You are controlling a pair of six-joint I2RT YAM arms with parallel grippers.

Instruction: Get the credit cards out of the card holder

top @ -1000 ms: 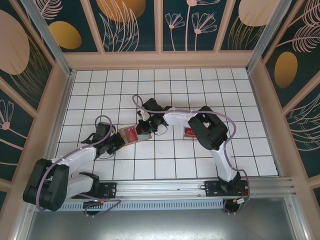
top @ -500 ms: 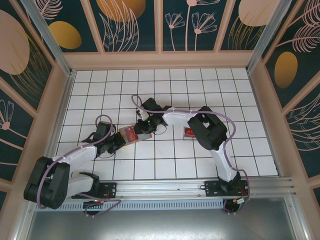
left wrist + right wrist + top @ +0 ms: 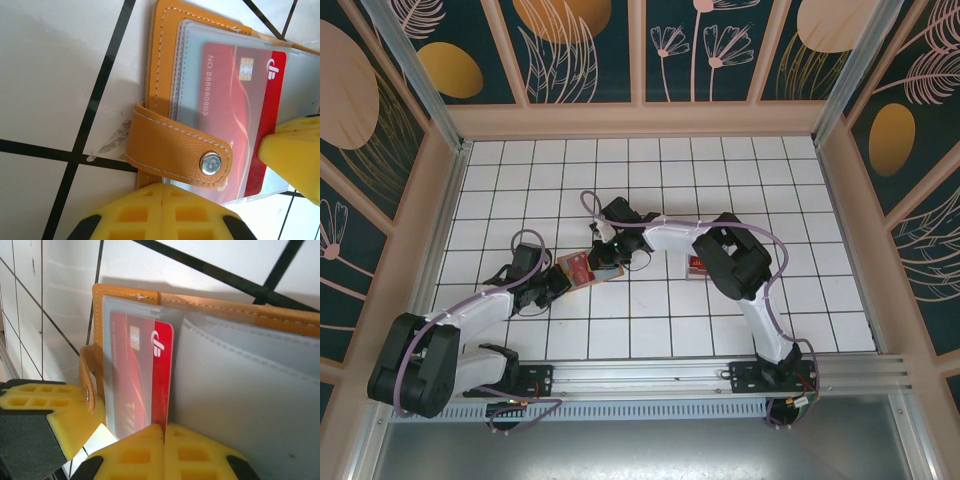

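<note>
The tan-orange card holder (image 3: 578,271) lies open on the tiled table, its snap strap (image 3: 175,150) folded over the edge. A red credit card (image 3: 235,100) sits partly out of a clear pocket. My left gripper (image 3: 163,192) is shut on the holder's (image 3: 162,65) near edge, at the holder's lower left in the top view (image 3: 556,284). My right gripper (image 3: 164,432) is shut on the exposed edge of the red card (image 3: 162,370), next to the grey-blue pocket panel (image 3: 240,390). From above, the right gripper (image 3: 607,257) sits at the holder's right end.
Another red card (image 3: 697,265) lies in a clear box right of the holder, partly under the right arm's elbow (image 3: 725,255). Wooden walls enclose the table on three sides. A metal rail (image 3: 660,378) runs along the near edge.
The right arm has shifted slightly to the left over the holder. The left gripper and the holder stay where they were.
</note>
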